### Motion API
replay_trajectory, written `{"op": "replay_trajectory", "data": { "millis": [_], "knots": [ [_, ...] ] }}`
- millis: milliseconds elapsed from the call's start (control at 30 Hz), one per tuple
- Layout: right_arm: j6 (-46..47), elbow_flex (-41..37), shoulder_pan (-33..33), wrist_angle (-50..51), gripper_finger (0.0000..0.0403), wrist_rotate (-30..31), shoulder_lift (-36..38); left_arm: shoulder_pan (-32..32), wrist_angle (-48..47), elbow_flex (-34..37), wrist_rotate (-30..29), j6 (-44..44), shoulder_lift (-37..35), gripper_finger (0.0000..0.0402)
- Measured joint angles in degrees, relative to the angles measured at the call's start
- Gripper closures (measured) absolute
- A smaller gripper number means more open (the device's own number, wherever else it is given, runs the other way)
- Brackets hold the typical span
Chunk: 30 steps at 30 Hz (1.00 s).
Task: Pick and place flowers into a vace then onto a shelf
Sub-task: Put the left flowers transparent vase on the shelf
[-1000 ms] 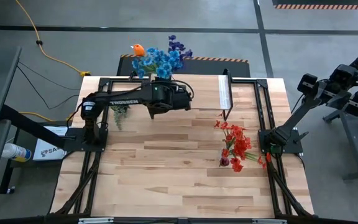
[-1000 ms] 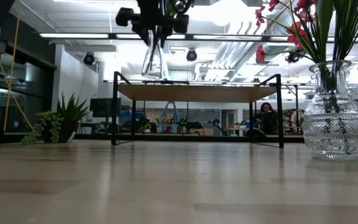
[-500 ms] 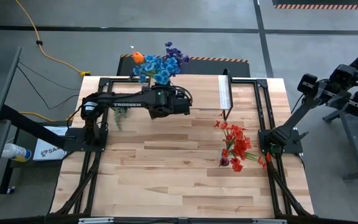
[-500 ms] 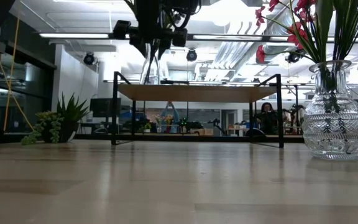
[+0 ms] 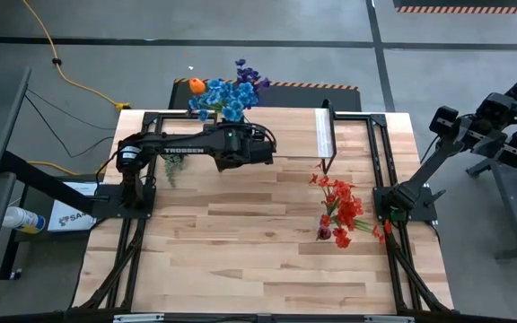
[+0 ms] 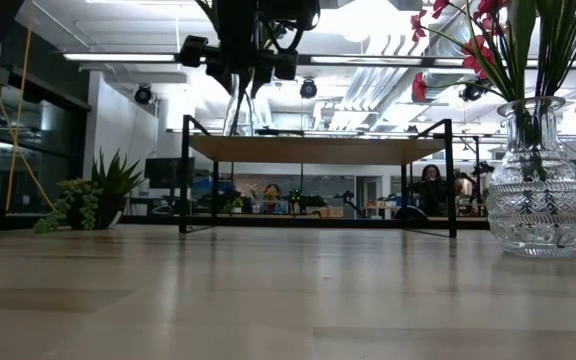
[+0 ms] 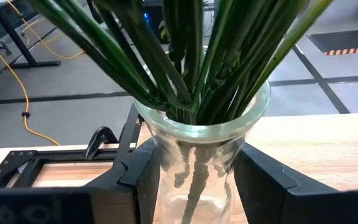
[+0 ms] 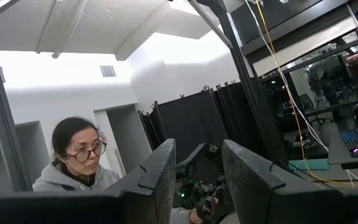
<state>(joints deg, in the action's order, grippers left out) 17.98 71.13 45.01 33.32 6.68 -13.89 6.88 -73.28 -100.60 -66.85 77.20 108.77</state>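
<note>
**Blue bouquet carried toward the shelf's far edge**

Nearest the low camera I have bare wooden surface (image 6: 288, 300), and just behind it on that view's right the cut-glass vase (image 6: 540, 180) holding the red flowers (image 5: 339, 211), standing on the boards and not yet shelved. The small spiky plant (image 6: 93, 200) sits farther back on the other side.

Beyond those, my left claw (image 7: 194, 180) is clamped around the neck of a clear glass vase (image 7: 197, 168), one dark finger on each side of the glass, with the green stems packed inside. From above, the blue, purple and orange flowers (image 5: 223, 91) now hang past the surface's back edge; over the last second they have sunk a little as the arm lowered. In the low view the vase has come down a little and its base hovers just above the shelf (image 6: 313, 150), which stands at the back of the surface. I judge I'm in the last stretch of placing this bouquet: lower it onto the board, then release.

My right claw (image 8: 194, 180) is parked off the surface's right side, fingers apart and holding nothing, pointed into the room where a person sits.
</note>
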Motion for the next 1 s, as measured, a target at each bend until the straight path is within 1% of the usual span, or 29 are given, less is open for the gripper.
{"op": "replay_trajectory", "data": {
  "millis": [167, 300, 367, 467, 1000],
  "knots": [
    [0.00, 0.00, -0.01, -0.02, 0.0279, 0.00, 0.00, -0.01, -0.04, 0.00, 0.49, -0.06, 0.00, 0.0186],
    [0.00, 0.00, 0.00, -0.13, 0.0279, 0.00, 0.00, -0.01, -0.19, 0.02, 0.83, -0.23, 0.00, 0.0166],
    [0.03, 0.00, -0.01, -0.17, 0.0279, 0.00, 0.00, -0.03, -0.13, 0.02, 1.89, -0.38, 0.00, 0.0156],
    [0.00, 0.00, -0.02, -0.17, 0.0279, 0.00, 0.00, -0.04, -0.16, 0.11, 2.64, -0.43, 0.02, 0.0147],
    [-0.02, 0.00, 0.00, -0.15, 0.0279, 0.01, 0.00, -0.14, -0.13, 0.11, 1.77, 0.24, 0.09, 0.0142]
  ]
}}
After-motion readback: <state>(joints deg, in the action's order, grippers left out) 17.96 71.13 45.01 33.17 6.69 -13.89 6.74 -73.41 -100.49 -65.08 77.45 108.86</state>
